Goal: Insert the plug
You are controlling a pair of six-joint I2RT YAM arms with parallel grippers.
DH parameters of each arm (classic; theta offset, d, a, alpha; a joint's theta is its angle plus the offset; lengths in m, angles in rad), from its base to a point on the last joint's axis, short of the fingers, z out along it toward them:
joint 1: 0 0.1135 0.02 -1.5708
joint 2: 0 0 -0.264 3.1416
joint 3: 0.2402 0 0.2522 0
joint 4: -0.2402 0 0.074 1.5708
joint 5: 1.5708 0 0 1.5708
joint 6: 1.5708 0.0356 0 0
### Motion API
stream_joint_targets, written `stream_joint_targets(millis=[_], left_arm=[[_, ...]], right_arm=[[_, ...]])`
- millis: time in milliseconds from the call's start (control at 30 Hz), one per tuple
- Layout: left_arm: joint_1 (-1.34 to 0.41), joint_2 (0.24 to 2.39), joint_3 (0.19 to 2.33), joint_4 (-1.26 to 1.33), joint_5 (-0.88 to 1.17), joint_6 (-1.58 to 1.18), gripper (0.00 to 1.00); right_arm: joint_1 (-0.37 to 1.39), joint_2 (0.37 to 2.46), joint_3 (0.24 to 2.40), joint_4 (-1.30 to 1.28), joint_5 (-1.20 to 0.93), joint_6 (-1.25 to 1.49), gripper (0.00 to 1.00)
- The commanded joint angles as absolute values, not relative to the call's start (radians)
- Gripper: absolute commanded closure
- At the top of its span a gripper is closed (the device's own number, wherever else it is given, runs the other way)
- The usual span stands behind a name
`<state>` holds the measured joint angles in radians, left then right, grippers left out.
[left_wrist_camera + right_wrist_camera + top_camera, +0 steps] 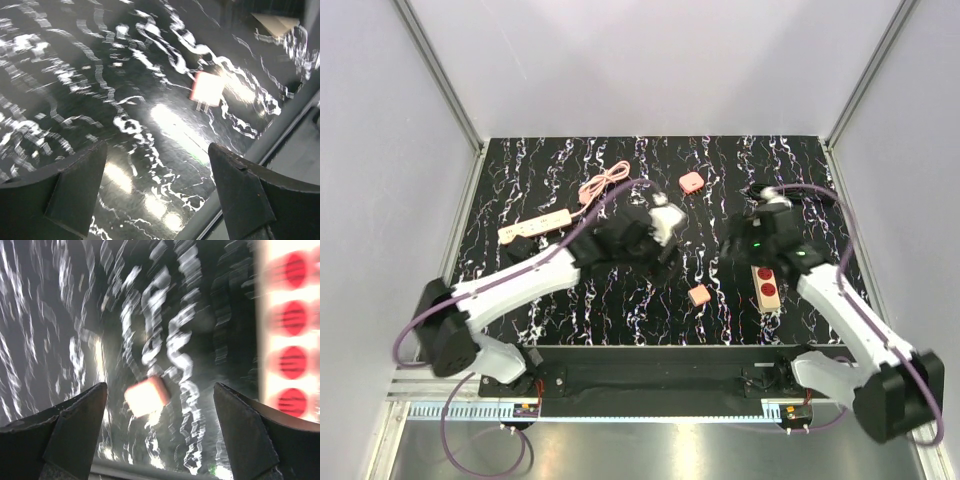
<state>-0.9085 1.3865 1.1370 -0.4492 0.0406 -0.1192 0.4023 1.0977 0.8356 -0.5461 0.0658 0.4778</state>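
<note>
The plug (pixel 691 181), a small beige-pink cube, lies on the black marbled table (pixel 570 300) near the front edge, between the grippers. A beige power strip (pixel 535 226) lies at the left. My left gripper (pixel 663 258) hangs open and empty over mid-table; its wrist view shows the gripper (pixel 157 195) with jaws wide apart above bare table. My right gripper (pixel 738 258) is also open and empty; in its wrist view the gripper (pixel 160 435) hovers over the table. Both wrist views show the plug.
The plug lies between the grippers near the front edge, also seen in the left wrist view (pixel 207 89) and right wrist view (pixel 146 396). A power strip with red sockets (pixel 765 283) (pixel 290 330) lies under the right arm. A coiled pink cable (pixel 603 183) lies behind the left strip.
</note>
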Motion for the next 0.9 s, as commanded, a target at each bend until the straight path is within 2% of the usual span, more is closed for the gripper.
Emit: stream_joint_targets(millis=[0,133,267,467,867], left_arm=[[-0.989,1.561,1.283,-0.498,0.009,0.02,0.13],[-1.068,1.732,1.403,-0.534,0.005,0.06,0.15],[-1.071,1.851,1.48,-0.52,0.02,0.051,0.16],[-1.071,1.916,1.493,-0.491,0.032,0.063,0.12],[-1.071,2.043,1.536,-0.486,0.051,0.074,0.15]], right_arm=[[0.262,0.977,0.887,-0.591,-0.049,0.497,0.06],[0.245,0.865,0.948,-0.655,-0.005,0.515,0.06],[0.226,0.792,1.04,-0.736,0.055,0.522,0.06],[0.225,0.697,1.121,-0.788,0.003,0.545,0.06],[0.225,0.612,1.246,-0.815,-0.058,0.548,0.06]])
